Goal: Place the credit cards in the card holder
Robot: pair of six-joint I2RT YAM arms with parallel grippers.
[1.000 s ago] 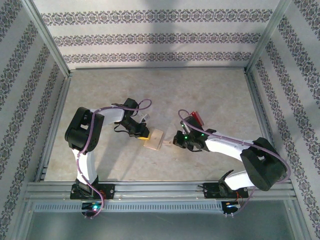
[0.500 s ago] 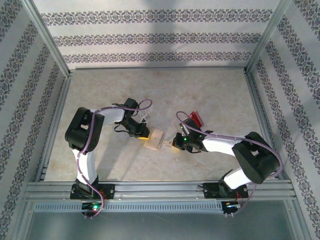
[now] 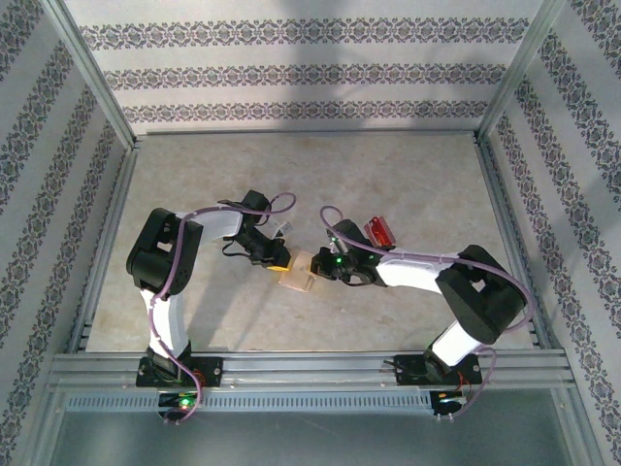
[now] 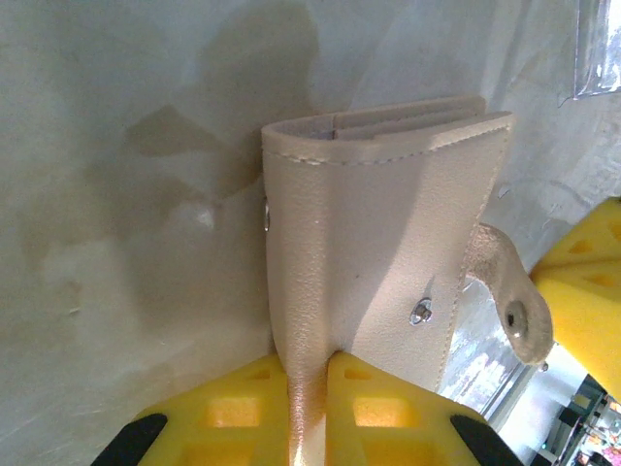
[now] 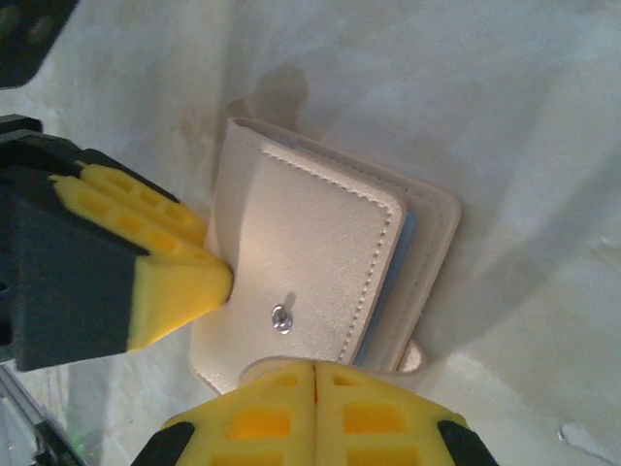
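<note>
As left fingers (image 4: 233, 413) pinch card holder (image 4: 378, 243), closed right fingers (image 5: 262, 413) alongside

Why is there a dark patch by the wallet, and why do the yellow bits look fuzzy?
Left wrist view: that patch is a soft shadow on the table beyond the card holder; the left fingers sit very near the lens, so they blur. Right wrist view: the card holder's stitching looks sharp. Top view: the light is soft and even.

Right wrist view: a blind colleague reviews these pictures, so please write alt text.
A folded tan card holder lies on a pale table. The yellow-padded left hand clamps its left edge; the right hand, shut, sits at its bottom edge.
</note>
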